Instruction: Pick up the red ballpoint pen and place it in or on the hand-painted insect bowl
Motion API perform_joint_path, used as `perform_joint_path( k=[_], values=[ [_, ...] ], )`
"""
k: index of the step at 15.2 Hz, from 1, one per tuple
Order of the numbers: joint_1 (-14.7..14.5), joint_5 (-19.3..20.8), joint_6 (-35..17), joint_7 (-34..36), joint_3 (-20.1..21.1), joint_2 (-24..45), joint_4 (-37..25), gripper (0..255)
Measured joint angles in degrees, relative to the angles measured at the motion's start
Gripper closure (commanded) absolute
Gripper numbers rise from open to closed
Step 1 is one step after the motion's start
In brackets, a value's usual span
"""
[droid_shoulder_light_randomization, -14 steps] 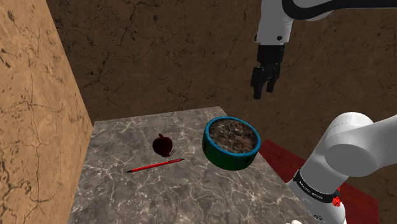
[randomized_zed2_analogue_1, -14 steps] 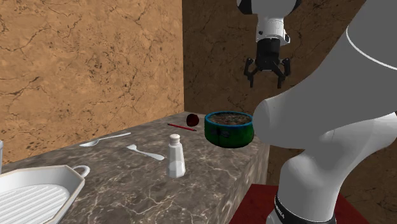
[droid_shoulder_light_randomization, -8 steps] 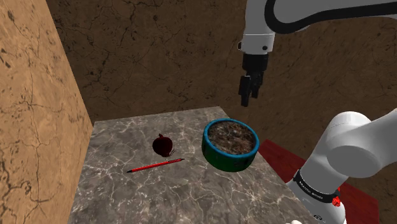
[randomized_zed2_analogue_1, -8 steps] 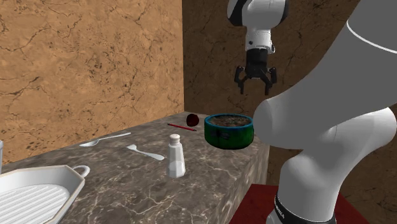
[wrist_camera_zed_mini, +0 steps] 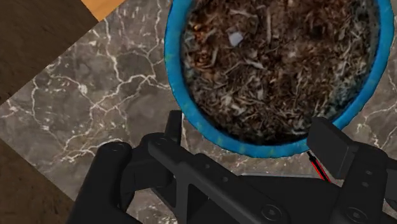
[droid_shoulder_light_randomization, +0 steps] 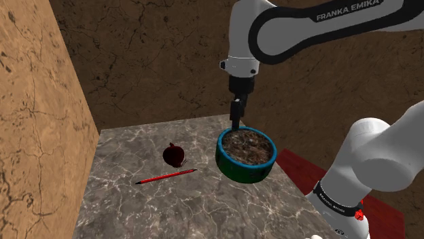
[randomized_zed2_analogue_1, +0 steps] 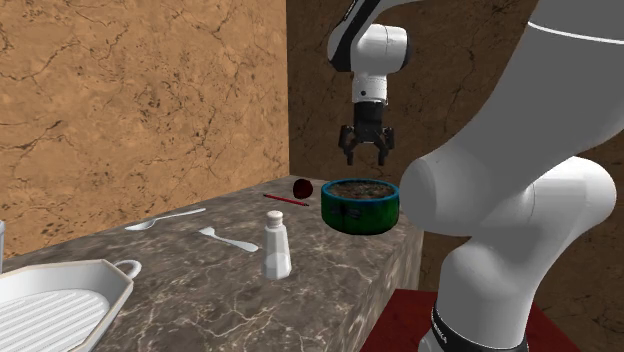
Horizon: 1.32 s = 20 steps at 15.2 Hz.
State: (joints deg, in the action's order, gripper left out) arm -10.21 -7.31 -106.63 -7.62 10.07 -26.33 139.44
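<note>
Here the white arm [droid_shoulder_light_randomization: 306, 27] reaches out over the marble counter [droid_shoulder_light_randomization: 136, 210], and the gripper [droid_shoulder_light_randomization: 236, 121] hangs above the far rim of the bowl [droid_shoulder_light_randomization: 241, 170], empty, its fingers spread apart. The second exterior view shows the same: the gripper [randomized_zed2_analogue_1: 366, 155] is released and just above the bowl [randomized_zed2_analogue_1: 355, 212]. In the wrist view the gripper [wrist_camera_zed_mini: 251, 130] looks straight down on the bowl's [wrist_camera_zed_mini: 175, 70] blue rim and brown speckled inside. The bowl's outer wall is green. The pen [droid_shoulder_light_randomization: 166, 176] lies flat on the counter to the shoulder view's left of the bowl, apart from it. It sits just beside a dark red fruit [droid_shoulder_light_randomization: 174, 155], on the fruit's near side. A sliver of the pen [wrist_camera_zed_mini: 318, 167] peeks out by one finger in the wrist view. The step in hand looks like the approach to the pen, with the grasp not yet begun. To do it well, the gripper should travel sideways clear of the bowl's rim before it drops. The jaws should then turn to straddle the thin shaft crosswise near its middle. The fingers must come almost to the marble, since so slim a thing slips easily, and they should keep off the fruit. The arm's upper link reads "FRANKA EMIKA" [droid_shoulder_light_randomization: 350, 8]. A small label on the band [droid_shoulder_light_randomization: 333, 200] near the base is too small to read.
</note>
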Motion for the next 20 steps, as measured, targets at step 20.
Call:
perform_joint_path(
  k=[20],
  values=[
    [-9.3,2.6,-23.8,-12.1,9.2,22.8,-3.8,0]
  ],
)
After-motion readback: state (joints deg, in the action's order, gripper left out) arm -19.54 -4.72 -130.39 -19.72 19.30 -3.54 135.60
